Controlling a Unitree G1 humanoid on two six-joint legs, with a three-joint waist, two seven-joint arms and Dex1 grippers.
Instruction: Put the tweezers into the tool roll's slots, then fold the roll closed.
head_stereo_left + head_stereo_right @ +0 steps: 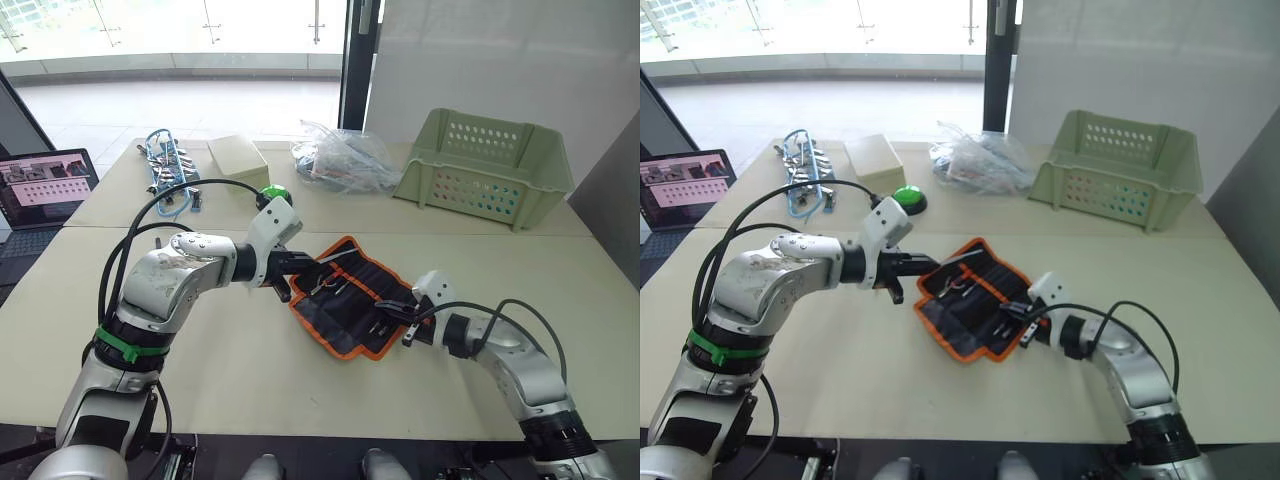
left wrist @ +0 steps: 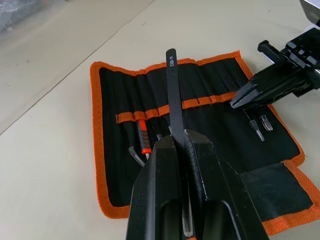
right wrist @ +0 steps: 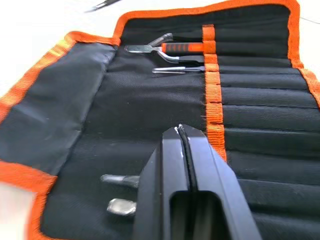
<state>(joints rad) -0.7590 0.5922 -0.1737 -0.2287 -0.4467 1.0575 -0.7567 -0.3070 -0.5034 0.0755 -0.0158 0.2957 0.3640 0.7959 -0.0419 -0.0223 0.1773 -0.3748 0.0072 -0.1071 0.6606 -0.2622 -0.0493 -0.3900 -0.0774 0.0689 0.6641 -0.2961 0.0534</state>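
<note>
The tool roll (image 1: 352, 300) lies open on the table, black with orange edging and an orange strip (image 3: 212, 75) across its slots. My left gripper (image 2: 176, 137) is shut on a slim black pair of tweezers (image 2: 172, 85), held just above the roll's left half and pointing along the slots. Other tweezers sit in slots: a red-handled one (image 3: 182, 47), a thin one (image 3: 176, 70) beside it, and two metal tips (image 3: 120, 180) near my right gripper (image 3: 180, 130). That gripper is shut, with its tips down on the roll's right half by the orange strip.
A green plastic basket (image 1: 485, 165) stands at the back right, with a clear plastic bag (image 1: 345, 155) to its left. A beige box (image 1: 238, 157), a green button (image 1: 273, 194) and a blue-corded tool cluster (image 1: 165, 165) lie at the back left. A laptop (image 1: 45, 185) is at the far left.
</note>
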